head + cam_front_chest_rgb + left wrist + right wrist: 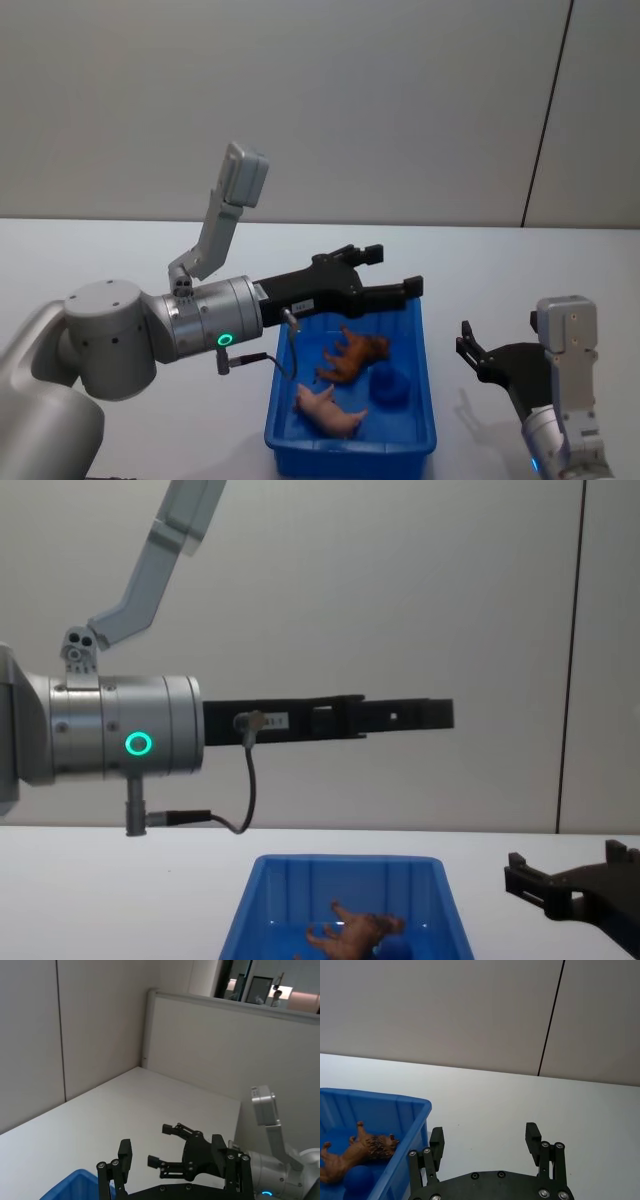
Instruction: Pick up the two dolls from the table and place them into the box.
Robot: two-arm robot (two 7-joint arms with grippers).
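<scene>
Over box (420,400): left gripper (385,270) parked high, fingers spread, empty; right gripper (472,356) beside rim, fingers apart; brown toy animal, pink toy pig, small dark-blue toy (390,386) already inside.

Your head view looks down on the box (352,425); your chest view faces it low across the table (100,880).

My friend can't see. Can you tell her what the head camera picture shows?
A blue box on a white table holds a brown toy animal, a pink one and a small dark-blue toy. The left gripper hangs open above the box; the right gripper waits open beside it.
</scene>
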